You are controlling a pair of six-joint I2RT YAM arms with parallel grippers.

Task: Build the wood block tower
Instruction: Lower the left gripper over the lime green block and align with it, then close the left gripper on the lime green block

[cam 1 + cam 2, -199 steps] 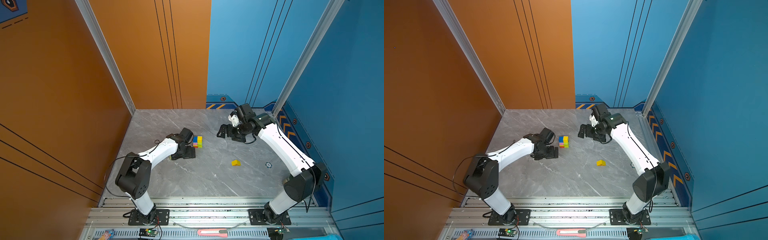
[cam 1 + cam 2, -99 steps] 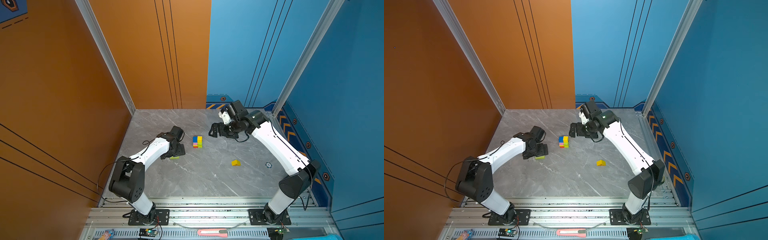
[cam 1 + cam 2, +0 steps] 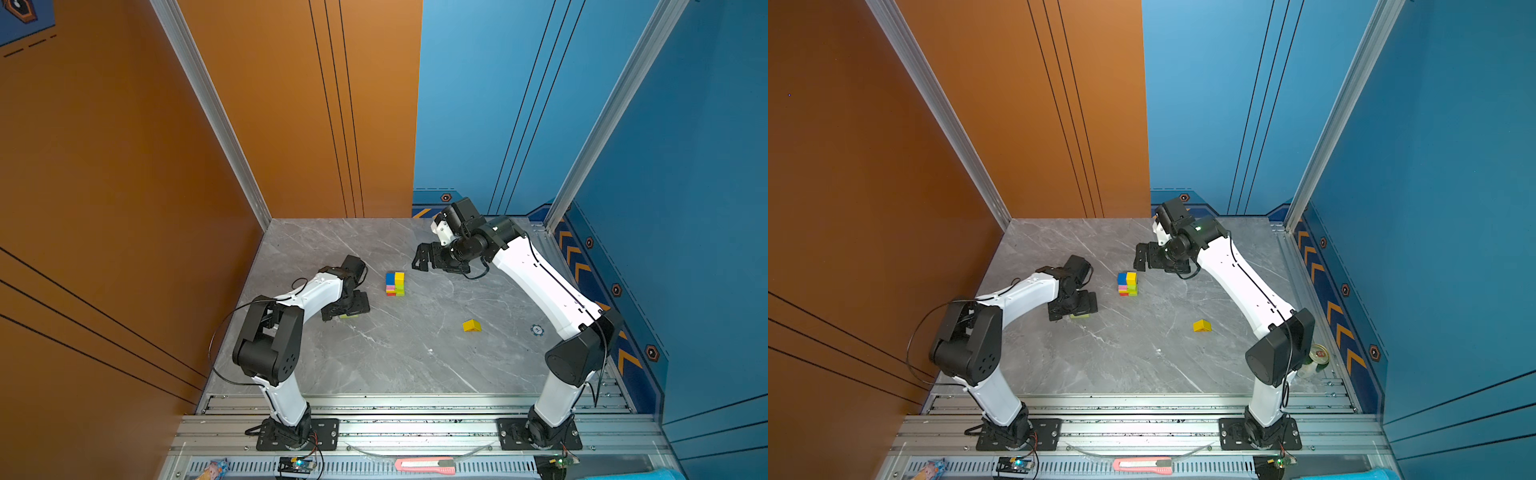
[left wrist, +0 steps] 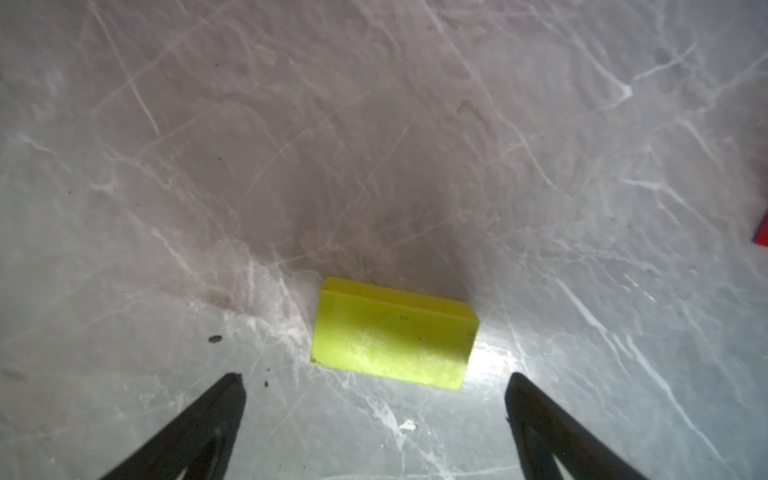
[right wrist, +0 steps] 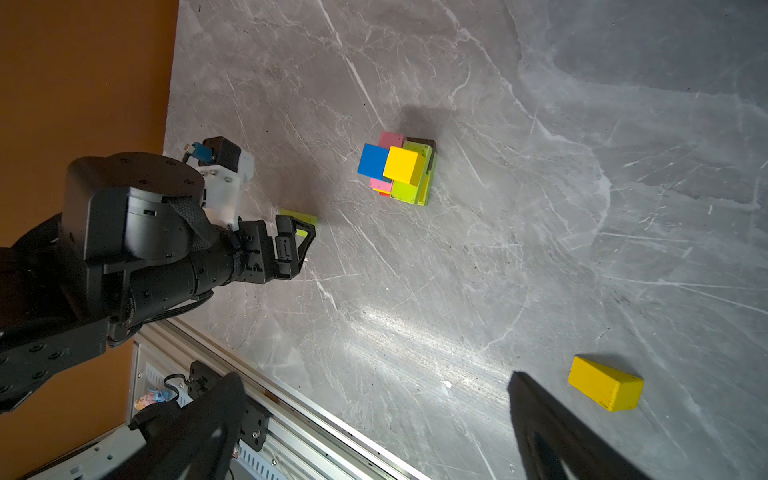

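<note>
tower (image 3: 395,284) central, prism (image 3: 471,326) right, bar (image 4: 392,332) left

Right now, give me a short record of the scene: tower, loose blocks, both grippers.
tower: multicoloured stack, centre of table, blue cube and yellow cube on top
lime block: lying flat under left gripper
yellow prism: loose, right arm's side
left gripper: open above lime block, not gripping
right gripper: open, empty, apart from tower

Left arm (image 3: 316,291) bent low, left gripper (image 3: 347,309) pointing down, jaws spread wide, right arm (image 3: 540,282) reaching forward, right gripper (image 3: 424,259) likewise spread
</note>
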